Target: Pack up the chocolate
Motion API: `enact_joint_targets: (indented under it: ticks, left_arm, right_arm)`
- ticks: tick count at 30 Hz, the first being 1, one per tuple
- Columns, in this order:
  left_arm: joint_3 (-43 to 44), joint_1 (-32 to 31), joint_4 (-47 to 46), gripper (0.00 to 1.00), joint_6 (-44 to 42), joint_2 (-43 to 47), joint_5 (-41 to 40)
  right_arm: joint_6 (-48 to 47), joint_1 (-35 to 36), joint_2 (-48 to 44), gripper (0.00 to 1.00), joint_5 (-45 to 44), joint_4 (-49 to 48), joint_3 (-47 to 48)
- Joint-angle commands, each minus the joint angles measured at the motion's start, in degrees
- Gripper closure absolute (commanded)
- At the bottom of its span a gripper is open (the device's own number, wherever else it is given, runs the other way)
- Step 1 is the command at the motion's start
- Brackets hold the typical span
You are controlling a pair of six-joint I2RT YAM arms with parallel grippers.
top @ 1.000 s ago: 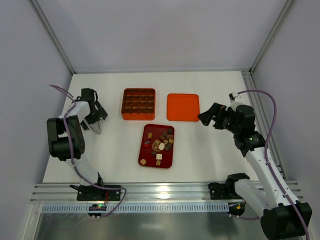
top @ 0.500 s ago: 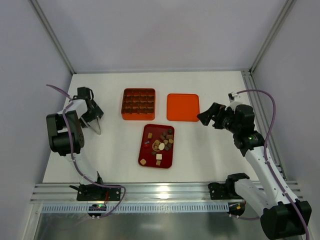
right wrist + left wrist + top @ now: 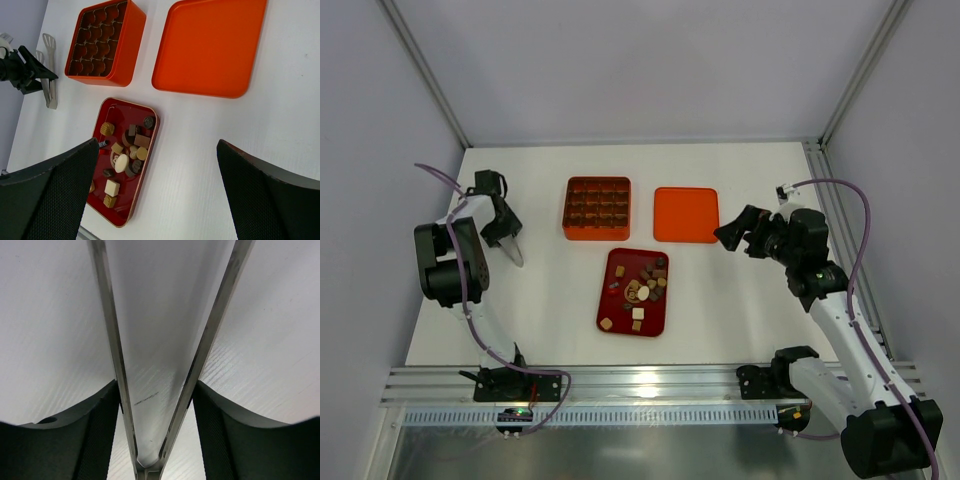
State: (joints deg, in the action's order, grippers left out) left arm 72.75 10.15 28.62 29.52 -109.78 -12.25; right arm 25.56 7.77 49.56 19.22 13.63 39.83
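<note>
The chocolate (image 3: pixel 642 283) is several small brown, tan and cream pieces lying loose in a dark red tray (image 3: pixel 616 262); the right wrist view shows the pieces (image 3: pixel 125 150) in the tray (image 3: pixel 112 112). My left gripper (image 3: pixel 505 232) is at the table's left side, down on a pair of metal tongs (image 3: pixel 512 252). In the left wrist view its black fingers (image 3: pixel 95 435) press from both sides on the tongs' two arms (image 3: pixel 112 340). My right gripper (image 3: pixel 732 235) hangs open above the table, right of the tray, with nothing between its fingers (image 3: pixel 157 144).
An orange box (image 3: pixel 597 207) with a grid of brown cells stands behind the tray. Its flat orange lid (image 3: pixel 686 214) lies to the right of it. The table's near edge carries a metal rail.
The left gripper has narrowed its jaws around the tongs and shifted slightly left. The right arm has not moved.
</note>
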Motion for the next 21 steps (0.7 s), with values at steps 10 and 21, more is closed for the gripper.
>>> enact_joint_targets:
  ticks: [10,21]
  left_arm:
    - [3.10,-3.56,4.94,0.48,0.01,5.88,0.91]
    - [3.80,-9.18,15.13,0.47,-0.43,19.94,-0.93]
  right_arm:
    - [-0.95,0.49,1.33,0.00,-0.59,-1.32,1.82]
    - [-0.86,1.11,0.45,0.00,-1.21,1.13,2.97]
